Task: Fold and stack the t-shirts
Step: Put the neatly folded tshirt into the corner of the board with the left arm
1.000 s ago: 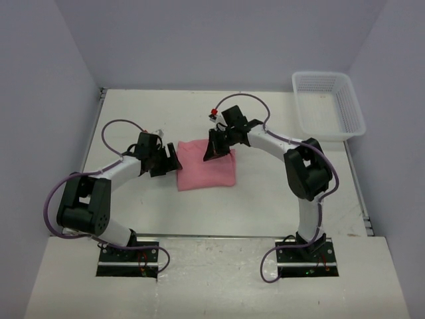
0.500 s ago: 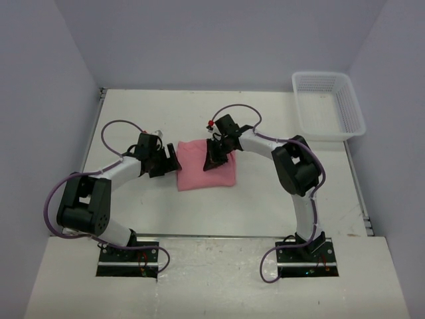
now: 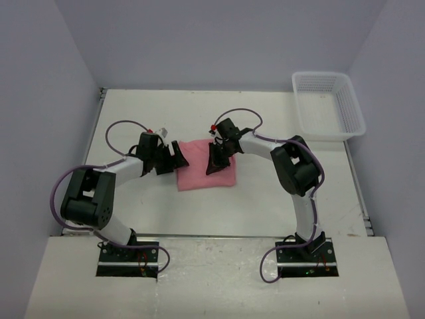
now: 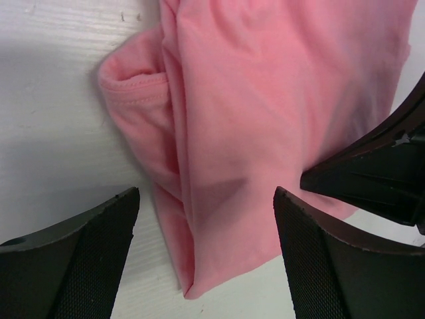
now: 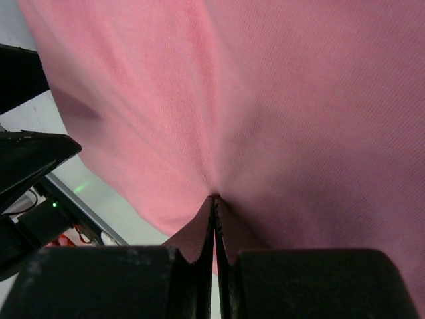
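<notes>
Meanwhile, right gripper (image 5: 214,198) pinches the folded t-shirt (image 3: 198,175); left gripper (image 4: 206,193) gapes wide and empty at its left edge.

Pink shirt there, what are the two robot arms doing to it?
They're folding it. The soft salmon-pink t-shirt lies folded into a rough rectangle on the white table. The right gripper is shut, pinching the cloth near its middle. The left gripper is open at the shirt's left edge, holding nothing.

- plain salmon-pink soft-fabric t-shirt (image 3: 206,178): no print
- white plastic mesh basket (image 3: 329,106), far right: grid of small holes
- flat off-white worktop (image 3: 265,199)
- left hand (image 3: 177,158) and right hand (image 5: 214,199): black
- thin arm cables (image 3: 116,126): purple
</notes>
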